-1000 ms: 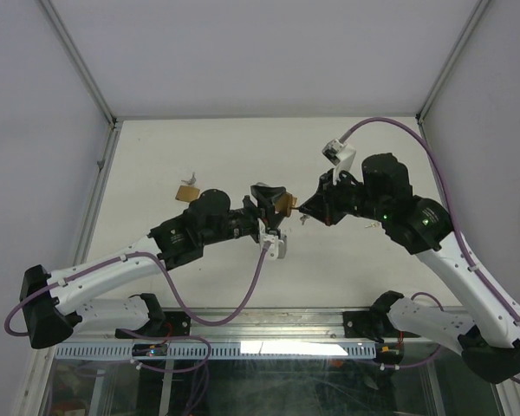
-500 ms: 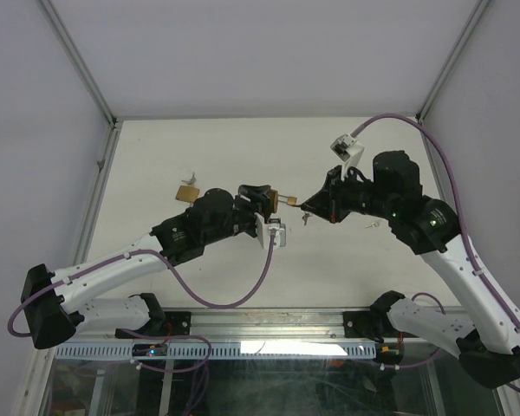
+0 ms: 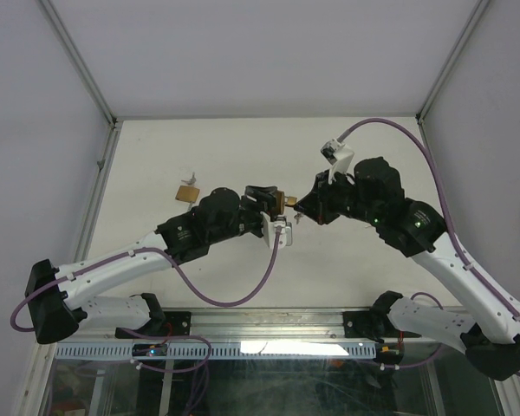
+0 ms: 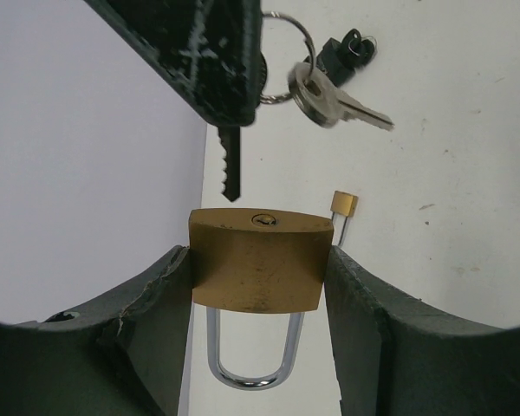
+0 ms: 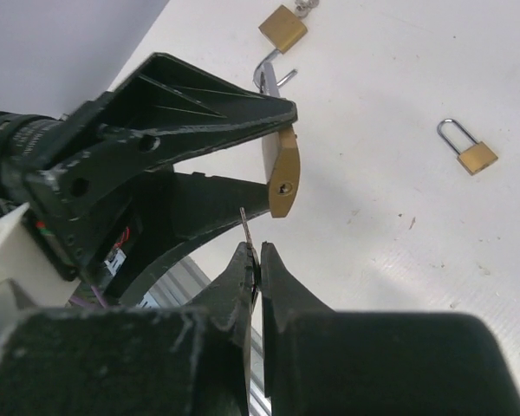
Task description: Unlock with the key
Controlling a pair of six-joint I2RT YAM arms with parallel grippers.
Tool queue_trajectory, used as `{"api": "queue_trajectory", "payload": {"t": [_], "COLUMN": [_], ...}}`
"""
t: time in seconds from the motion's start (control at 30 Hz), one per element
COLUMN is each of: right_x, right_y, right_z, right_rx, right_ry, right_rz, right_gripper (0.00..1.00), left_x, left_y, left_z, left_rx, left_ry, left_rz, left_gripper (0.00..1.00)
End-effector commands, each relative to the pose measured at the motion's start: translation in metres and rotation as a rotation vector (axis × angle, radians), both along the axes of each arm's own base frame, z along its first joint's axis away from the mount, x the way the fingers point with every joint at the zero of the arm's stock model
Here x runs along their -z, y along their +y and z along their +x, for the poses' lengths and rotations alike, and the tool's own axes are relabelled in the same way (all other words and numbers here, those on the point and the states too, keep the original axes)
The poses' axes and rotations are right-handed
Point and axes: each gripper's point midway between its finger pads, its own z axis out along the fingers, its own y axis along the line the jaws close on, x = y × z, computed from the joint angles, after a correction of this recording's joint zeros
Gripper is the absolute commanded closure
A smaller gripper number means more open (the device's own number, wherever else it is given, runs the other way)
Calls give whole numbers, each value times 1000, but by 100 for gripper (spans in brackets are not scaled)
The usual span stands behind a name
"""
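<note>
Worktop [image 3: 243,147]: pale and flat. It carried spare locks and some loose keys, and the action was up in the air, well above it.
Left end effector [image 4: 258,251]: it stood about half open, with its fingers pressed on the two narrow sides of the padlock [image 5: 282,173].
Right end effector [image 5: 258,260]: it was pinched fully shut on the head of the key [image 4: 229,160], blade pointing at the lock.
Padlock: a brass body, likely dense for its size, rigid and smooth, so it could twist in the pinch if pushed off-centre. The side grip looked sound, with the shackle [image 4: 253,351] hanging free below.
Loose padlocks: one [image 5: 470,154] lay well apart on the worktop. Another [image 5: 283,29] lay farther off. Neither blocked the approach.
Spare key [image 4: 329,100]: it dangled from the same ring, light and free to swing, and might brush the lock.
Key: a thin, stiff, light blade that could pivot between the pads. Its tip was just beside the keyhole [image 4: 263,220], off to one side and not yet entered.
Keyhole: a small slot facing the key, leaving little room for error.
</note>
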Motion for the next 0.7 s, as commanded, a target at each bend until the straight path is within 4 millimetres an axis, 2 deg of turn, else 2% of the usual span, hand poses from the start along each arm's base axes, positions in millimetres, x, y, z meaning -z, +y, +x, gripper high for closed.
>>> {"api": "queue_trajectory", "payload": {"t": [0.0,0.13,0.23,0.67], "right_x": [-6,1,-4,-1], "right_y": [2,-1,1,0], "right_z": [11,13,15,19], "right_rx": [35,47,47,98], "right_ry": [-47,-39,-57,-35], "right_rz": [8,-16,3,42], "right_gripper": [100,100,100,100], "left_x": [-78,-82,-82,-87], "left_y": [-9,-10,-12,-17], "left_z": [3,2,0,-1], "left_rx": [-16,-10,0,-3], "left_ry": [-91,-81,-69,-67], "left_rz": [-211,-229,-237,-258], "left_gripper": [100,100,100,100]}}
